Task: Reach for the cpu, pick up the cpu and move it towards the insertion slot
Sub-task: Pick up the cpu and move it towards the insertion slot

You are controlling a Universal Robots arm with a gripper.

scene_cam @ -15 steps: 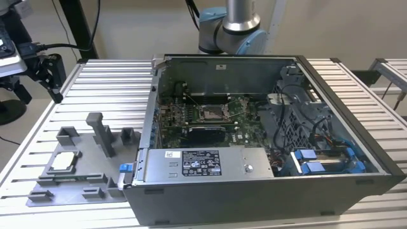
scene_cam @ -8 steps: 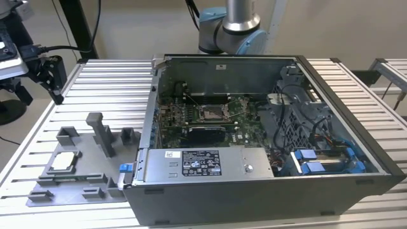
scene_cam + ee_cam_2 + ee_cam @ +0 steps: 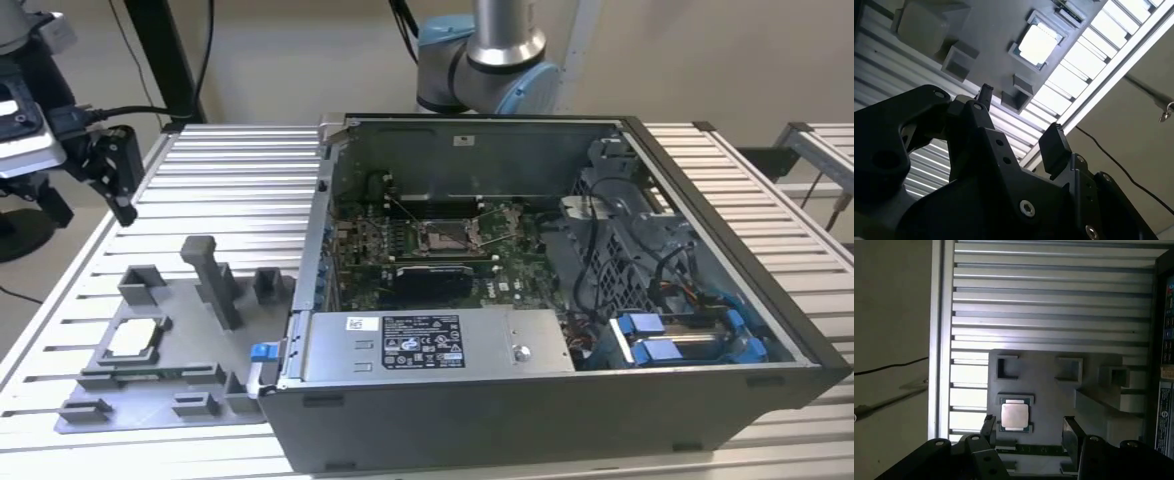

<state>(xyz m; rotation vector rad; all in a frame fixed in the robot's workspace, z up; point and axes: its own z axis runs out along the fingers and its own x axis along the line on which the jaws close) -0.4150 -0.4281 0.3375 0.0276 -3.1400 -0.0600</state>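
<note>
The cpu [image 3: 134, 340] lies flat in a pocket of the grey fixture [image 3: 200, 385], at the worktop's [image 3: 240, 170] near corner on the exterior view's left. Just beside the fixture stands the open computer case [image 3: 534, 420]. The insertion slot [image 3: 447, 237] sits on its green board, well apart from the cpu. Farther back along that side, the gripper [image 3: 1028, 422] hangs above the worktop, jaws spread wide and empty, clear of the cpu.

A pale silvery-white top and thin dark green rim were shown by the small flat square cpu chip [image 3: 134, 340]. The moulded plastic fixture plate [image 3: 154, 412] was coloured grey, the ribbed metal table [image 3: 227, 170] striped silver, the metal gripper [image 3: 1028, 424] black.
</note>
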